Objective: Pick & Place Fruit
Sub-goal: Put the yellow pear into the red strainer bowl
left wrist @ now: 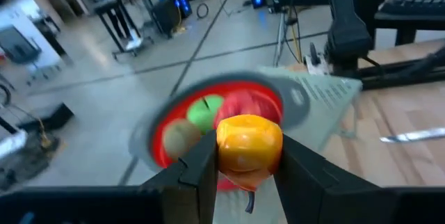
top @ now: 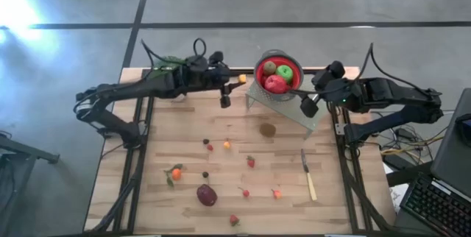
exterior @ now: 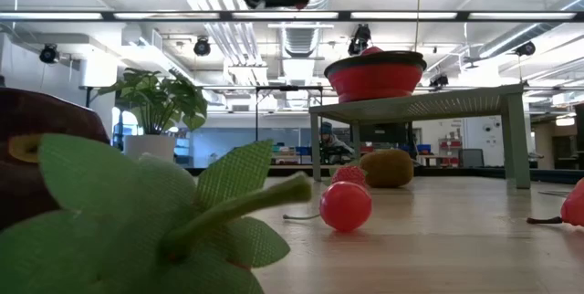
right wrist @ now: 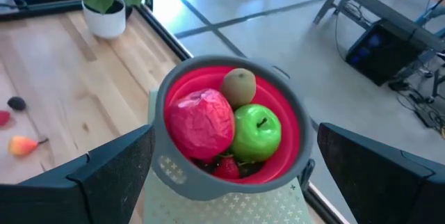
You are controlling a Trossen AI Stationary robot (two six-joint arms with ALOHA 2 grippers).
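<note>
Grey floor [top: 294,1] (ceiling strip lights [exterior: 511,15])

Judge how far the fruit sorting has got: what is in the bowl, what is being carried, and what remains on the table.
Done: the red bowl holds a green apple, a red apple and a kiwi. In hand: the left tool grips a small orange fruit close to the bowl; the right tool waits open beside it. Left: another kiwi, a maroon plum and several small pieces lie on the table.

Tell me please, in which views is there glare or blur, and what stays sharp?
High view: strong glare at the upper left corner on the floor. Low view: the nearest leafy fruit is out of focus, ceiling lights glare. Left wrist view: the red bowl is smeared, the orange fruit between the fingers sharper. Right wrist view: the green apple is sharp.
</note>
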